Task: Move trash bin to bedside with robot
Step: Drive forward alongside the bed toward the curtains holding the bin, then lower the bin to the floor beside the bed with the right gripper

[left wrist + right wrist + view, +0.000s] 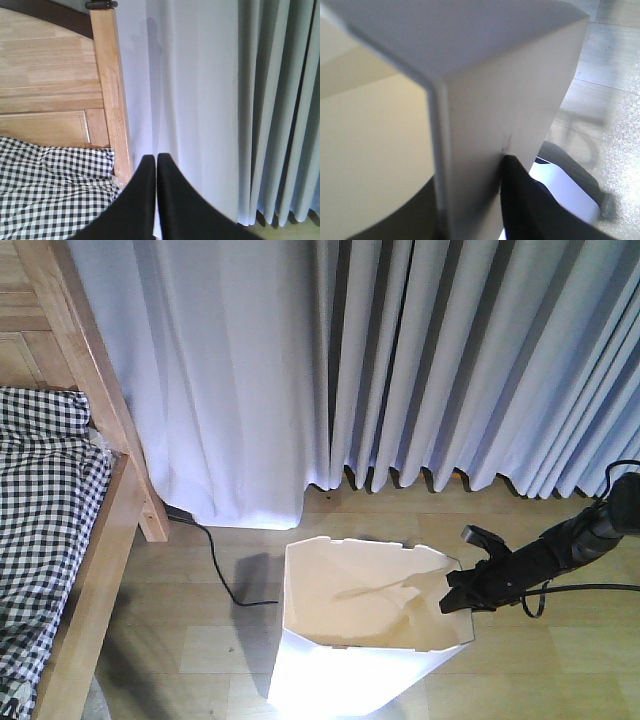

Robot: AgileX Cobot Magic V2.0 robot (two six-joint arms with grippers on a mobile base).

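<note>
The white trash bin [345, 685] stands on the wood floor at the bottom middle of the front view, its cream inside showing under an angular rim. My right gripper [455, 596] reaches in from the right on a thin black arm and is shut on the bin's right rim. In the right wrist view the bin wall [510, 85] fills the frame, with one black finger [520, 200] pressed on its outer face; the other finger shows on the wall's inner side. The bed [95, 580], with its checked bedding [45, 500], lies left of the bin. My left gripper [156, 159] is shut and empty, facing the bed post [112, 90].
Pale curtains [400, 360] hang down to the floor behind the bin. A black cable [215, 560] runs from the foot of the bed post across the floor towards the bin's left side. The wooden headboard [45, 75] shows in the left wrist view.
</note>
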